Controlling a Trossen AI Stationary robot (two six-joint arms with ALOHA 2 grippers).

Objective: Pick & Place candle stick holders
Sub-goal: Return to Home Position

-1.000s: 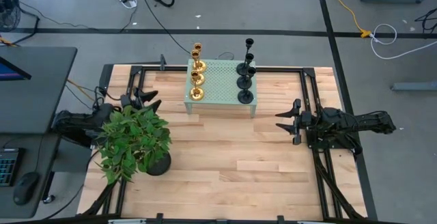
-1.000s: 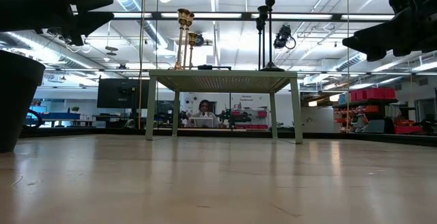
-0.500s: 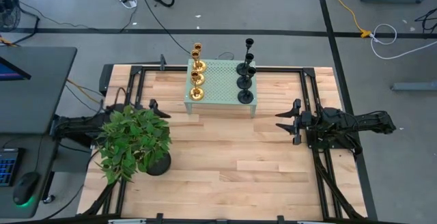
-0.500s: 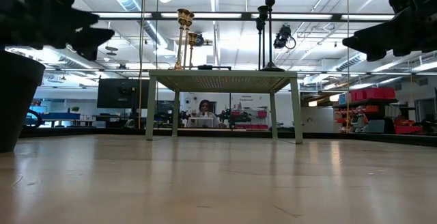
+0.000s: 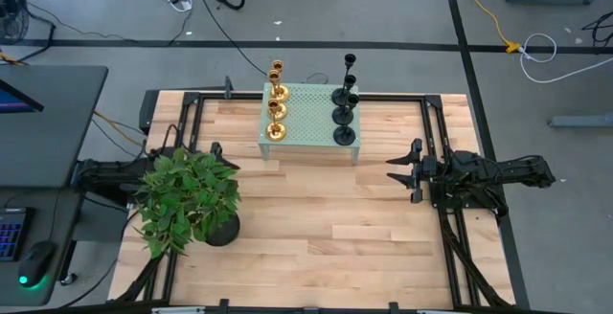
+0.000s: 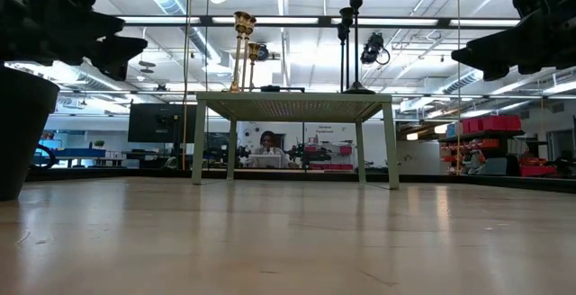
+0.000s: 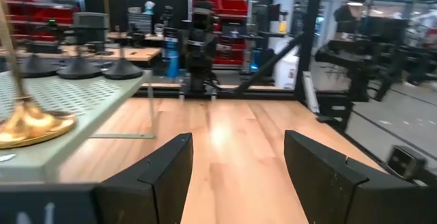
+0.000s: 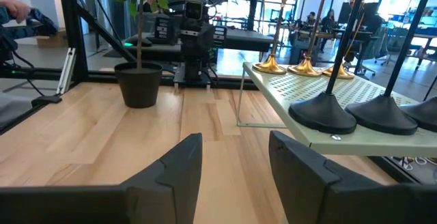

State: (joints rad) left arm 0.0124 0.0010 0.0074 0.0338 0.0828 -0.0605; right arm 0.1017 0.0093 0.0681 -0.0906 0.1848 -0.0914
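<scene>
The stand (image 5: 308,115) is at the back middle of the table (image 5: 326,223). The left holders (image 5: 276,109) stand in a row along its left edge, the right holders (image 5: 345,113) along its right edge. The plant (image 5: 187,197) is at the table's left, just beside the left gripper (image 5: 213,150). The right gripper (image 5: 398,170) is at the right side.

The table (image 5: 335,228) is pale wood planking — smooth, with a soft sheen. At its twelve o'clock, the stand (image 5: 311,113) is perforated metal, painted matt pale green. On the stand's nine o'clock edge the gold candle stick holders (image 5: 276,132) are polished, mirror-bright metal; the black candle stick holders (image 5: 344,136) at three o'clock are matt — as is the black pot (image 8: 138,84).
</scene>
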